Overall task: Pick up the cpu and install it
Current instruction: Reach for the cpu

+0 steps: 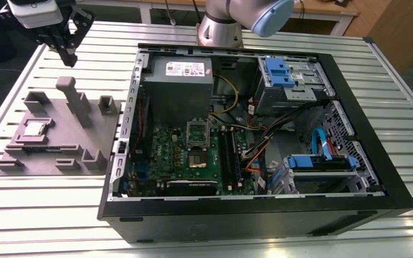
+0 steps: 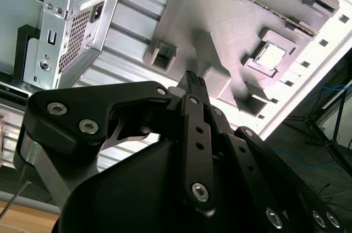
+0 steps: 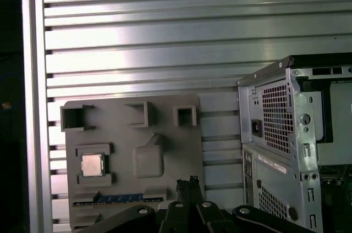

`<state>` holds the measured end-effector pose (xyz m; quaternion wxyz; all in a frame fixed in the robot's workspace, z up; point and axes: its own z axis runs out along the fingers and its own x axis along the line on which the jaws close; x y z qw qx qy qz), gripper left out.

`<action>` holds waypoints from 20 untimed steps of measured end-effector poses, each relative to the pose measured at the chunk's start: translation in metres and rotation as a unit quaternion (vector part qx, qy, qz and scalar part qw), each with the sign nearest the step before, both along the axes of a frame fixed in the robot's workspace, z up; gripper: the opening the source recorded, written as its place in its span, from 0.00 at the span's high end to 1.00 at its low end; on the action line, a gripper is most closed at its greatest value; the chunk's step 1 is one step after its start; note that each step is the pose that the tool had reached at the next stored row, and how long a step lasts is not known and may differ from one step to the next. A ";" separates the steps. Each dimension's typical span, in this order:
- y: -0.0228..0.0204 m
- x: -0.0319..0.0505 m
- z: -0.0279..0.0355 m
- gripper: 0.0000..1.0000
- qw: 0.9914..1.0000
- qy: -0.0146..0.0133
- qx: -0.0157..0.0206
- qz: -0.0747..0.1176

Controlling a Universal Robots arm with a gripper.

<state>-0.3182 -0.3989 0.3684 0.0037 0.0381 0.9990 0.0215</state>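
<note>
The arm's gripper (image 1: 69,59) hangs above the slatted metal counter (image 1: 49,215), over a grey tray (image 1: 20,161), its black fingers drawn together with nothing between them; in both wrist views the fingertips (image 3: 193,181) meet at a narrow point.

The cpu (image 1: 34,129) lies flat in a square recess of the tray, silver top up, well apart from the gripper and untouched; in the first wrist view the cpu (image 3: 92,165) sits between two low raised lips, with the tray (image 3: 181,150) flat on the counter (image 3: 137,24); in the second wrist view the cpu (image 2: 270,56) shows beyond the gripper (image 2: 192,79), in its pocket on the tray (image 2: 220,18).

To the exterior view's right of the tray, an open black computer case (image 1: 264,220) rests on the counter just beside it, side panel off; the green motherboard (image 1: 170,150) lies inside, with a grey power supply (image 1: 180,86) behind it and blue drive brackets (image 1: 280,72) further to the exterior view's right.
</note>
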 end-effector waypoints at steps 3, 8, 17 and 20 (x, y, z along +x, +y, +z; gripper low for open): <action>0.0000 -0.0036 -0.0001 0.90 1.000 0.000 0.000 0.000; 0.0000 -0.0048 -0.0001 0.90 1.000 0.000 0.000 0.000; 0.0000 -0.0064 -0.0002 0.90 1.000 0.000 0.000 0.000; 0.0000 -0.0071 -0.0002 0.90 1.000 0.000 0.000 0.000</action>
